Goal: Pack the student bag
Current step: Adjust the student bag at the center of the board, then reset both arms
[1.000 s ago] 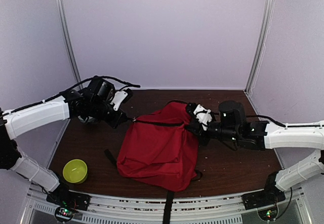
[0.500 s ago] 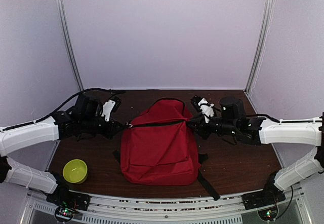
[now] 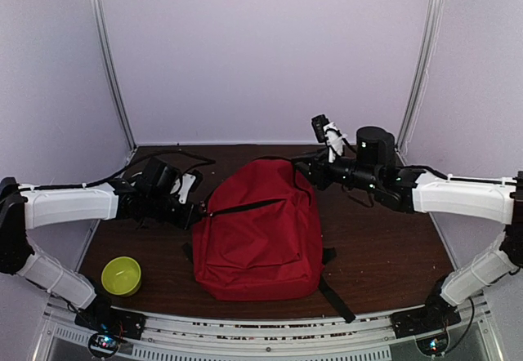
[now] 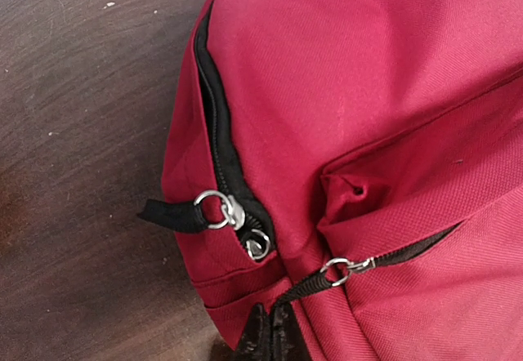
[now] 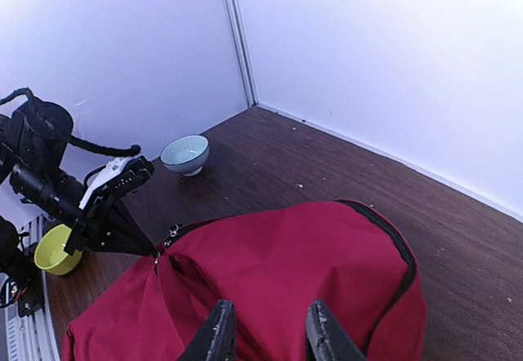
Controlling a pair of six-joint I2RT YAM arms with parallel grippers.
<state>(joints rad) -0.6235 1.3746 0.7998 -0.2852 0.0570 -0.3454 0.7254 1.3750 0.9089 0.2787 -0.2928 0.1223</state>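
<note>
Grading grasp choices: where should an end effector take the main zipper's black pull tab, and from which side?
Probably pinch the black pull tab by its free end, approaching from the table side. It sticks out from the slider ring past the edge of the student bag, so nothing crowds that end.

White arm shells (image 3: 69, 204) with black joints (image 3: 374, 144) and cables (image 5: 102, 146).

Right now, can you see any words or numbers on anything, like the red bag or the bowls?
None: no word, number or logo can be read in any view.
The student bag is plain red fabric, its metal zip pulls bare.
The yellow-green bowl and pale blue bowl are blank.
</note>
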